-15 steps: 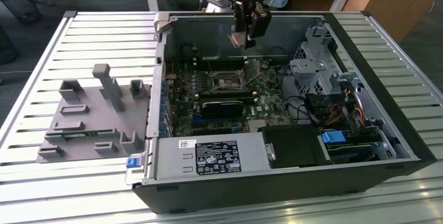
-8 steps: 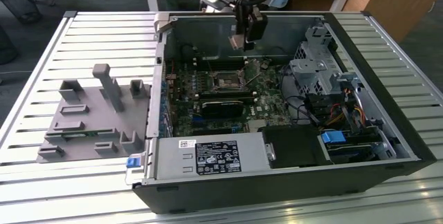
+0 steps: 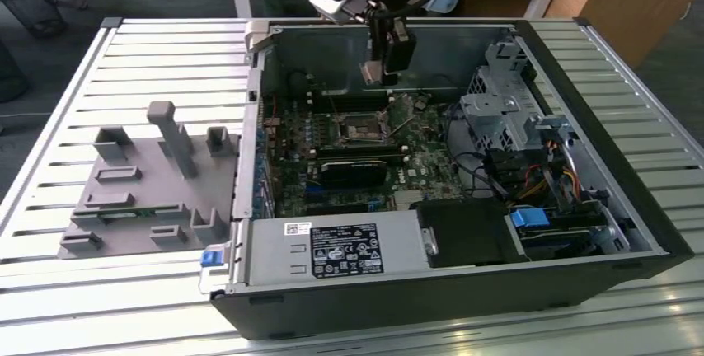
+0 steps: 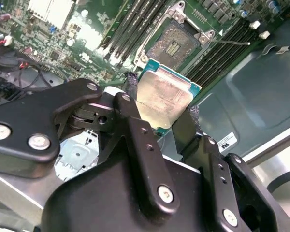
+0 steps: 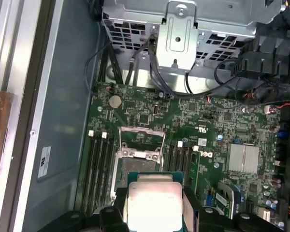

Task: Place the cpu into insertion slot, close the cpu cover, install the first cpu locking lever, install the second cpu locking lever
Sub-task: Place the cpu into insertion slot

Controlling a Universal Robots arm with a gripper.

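My gripper (image 3: 380, 74) hangs inside the open computer case (image 3: 649, 232), above the motherboard near the back wall. It is shut on the cpu (image 4: 164, 99), a flat silver square with a teal rim held by two opposite edges between the black fingers (image 4: 130, 92). The first wrist view shows the cpu (image 5: 152, 200) in the gripper (image 5: 153, 205) just off the insertion slot (image 5: 135, 162). The insertion slot (image 4: 174, 43) lies bare on the green board, a short way beyond the chip. The cpu cover (image 5: 141, 140) looks raised off the slot. In the exterior view the slot (image 3: 360, 129) lies below the gripper.
Memory slots (image 5: 99, 164) flank the socket on both sides. A long black card (image 3: 358, 166) sits in front of it. A drive cage (image 3: 495, 109) and cables (image 3: 550, 183) fill the exterior view's right. The power supply (image 3: 330, 249) sits at the front. A grey fixture (image 3: 154, 175) stands outside on the slatted table.
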